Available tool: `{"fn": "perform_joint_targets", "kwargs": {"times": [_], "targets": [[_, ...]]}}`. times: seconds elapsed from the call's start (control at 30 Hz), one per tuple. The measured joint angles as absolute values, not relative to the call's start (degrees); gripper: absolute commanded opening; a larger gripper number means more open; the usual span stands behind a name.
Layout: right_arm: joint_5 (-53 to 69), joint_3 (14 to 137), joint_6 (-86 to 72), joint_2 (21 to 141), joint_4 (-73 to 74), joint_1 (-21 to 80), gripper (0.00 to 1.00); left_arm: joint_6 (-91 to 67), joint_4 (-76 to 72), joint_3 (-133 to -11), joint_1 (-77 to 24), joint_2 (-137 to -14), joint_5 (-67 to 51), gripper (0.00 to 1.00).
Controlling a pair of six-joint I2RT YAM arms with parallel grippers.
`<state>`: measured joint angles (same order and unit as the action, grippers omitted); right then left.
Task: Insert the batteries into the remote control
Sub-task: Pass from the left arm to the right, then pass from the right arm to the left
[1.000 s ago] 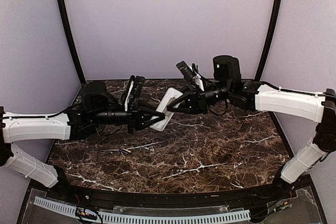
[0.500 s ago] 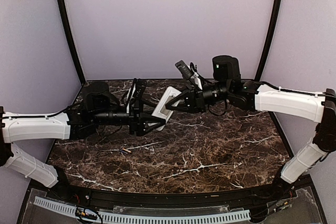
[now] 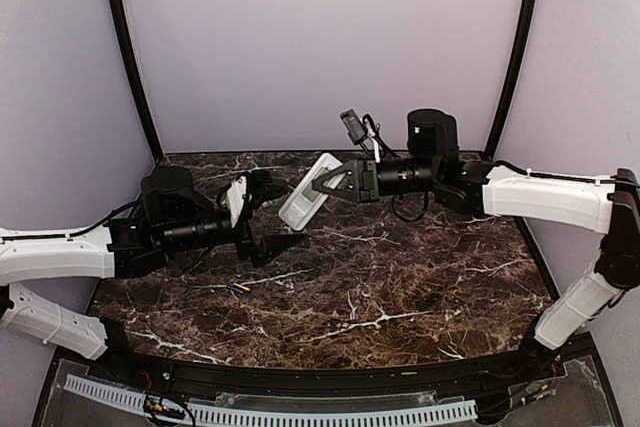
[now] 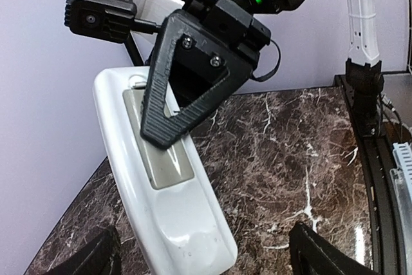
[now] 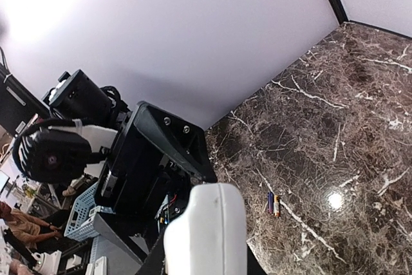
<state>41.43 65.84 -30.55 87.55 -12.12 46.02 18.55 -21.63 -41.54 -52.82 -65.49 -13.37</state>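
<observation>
My right gripper (image 3: 322,187) is shut on the upper end of the white remote control (image 3: 300,203) and holds it tilted in the air above the back of the table. In the left wrist view the remote control (image 4: 168,223) shows a grey panel (image 4: 159,159) on its facing side, with a black right finger (image 4: 193,69) pressed over it. My left gripper (image 3: 274,213) stands open just left of the remote's lower end, not touching it. The batteries (image 3: 237,288) lie side by side on the marble, below the left gripper; the right wrist view shows the batteries (image 5: 273,204) too.
The dark marble table (image 3: 400,287) is ringed by lilac walls and black corner poles (image 3: 128,47). A perforated white strip (image 3: 270,412) runs along the near edge. The left arm's black wrist (image 5: 161,152) sits to the left of the remote.
My left gripper has opened, let go of the remote's lower end and drawn back to the left. The right gripper has kept its hold and moved the remote slightly toward the back.
</observation>
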Motion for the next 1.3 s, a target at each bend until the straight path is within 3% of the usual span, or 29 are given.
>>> {"fn": "perform_joint_targets", "kwargs": {"times": [0.43,0.93,1.3], "targets": [[37.6,64.6,-38.5,90.2,-16.6,46.1,0.00,25.1,-31.5,-37.1,-54.8,-70.3,-2.9,0.71],[37.2,62.3,-43.5,90.5,-22.8,46.1,0.00,23.1,-34.7,-37.1,-54.9,-71.9,1.3,0.69],[37.9,62.2,-45.0,91.5,-25.5,46.1,0.00,20.8,-36.8,-35.8,-54.9,-72.0,2.9,0.45]]}}
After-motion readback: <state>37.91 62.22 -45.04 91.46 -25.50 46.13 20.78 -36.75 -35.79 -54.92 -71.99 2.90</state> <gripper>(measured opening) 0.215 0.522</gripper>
